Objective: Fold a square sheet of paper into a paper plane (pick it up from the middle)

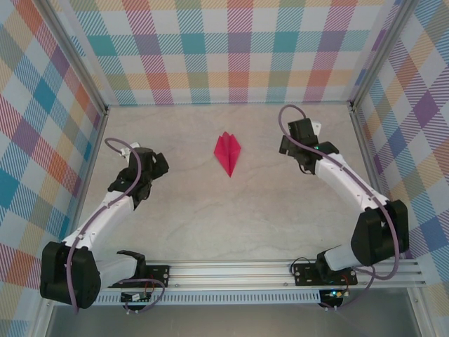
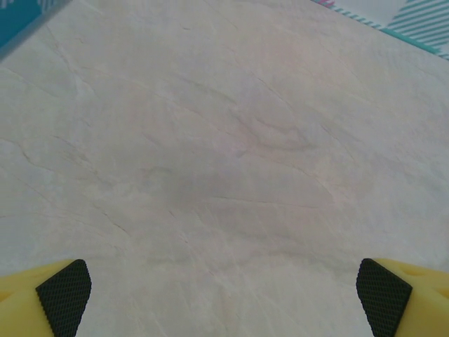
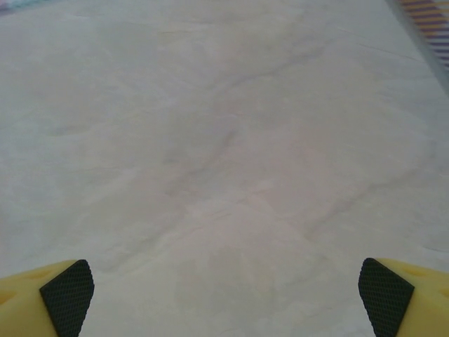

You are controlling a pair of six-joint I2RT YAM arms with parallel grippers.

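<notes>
Evidently done: the paper plane (image 1: 227, 153) lies alone mid-table, both arms clear of it.

Folded magenta dart rests flat on the table (image 1: 210, 225), its narrow point toward the arm bases, between the two arms and touching neither; the left gripper (image 2: 223, 298) has its jaws spread wide over bare surface, nothing between the pads; the right gripper (image 3: 226, 298) likewise stands wide apart and holds nothing; the risks from here, as I judge them, are small but real: an arm swinging low across the centre could catch a wing and flatten or skid the light paper; loosely pressed creases might also spring open unaided.
</notes>
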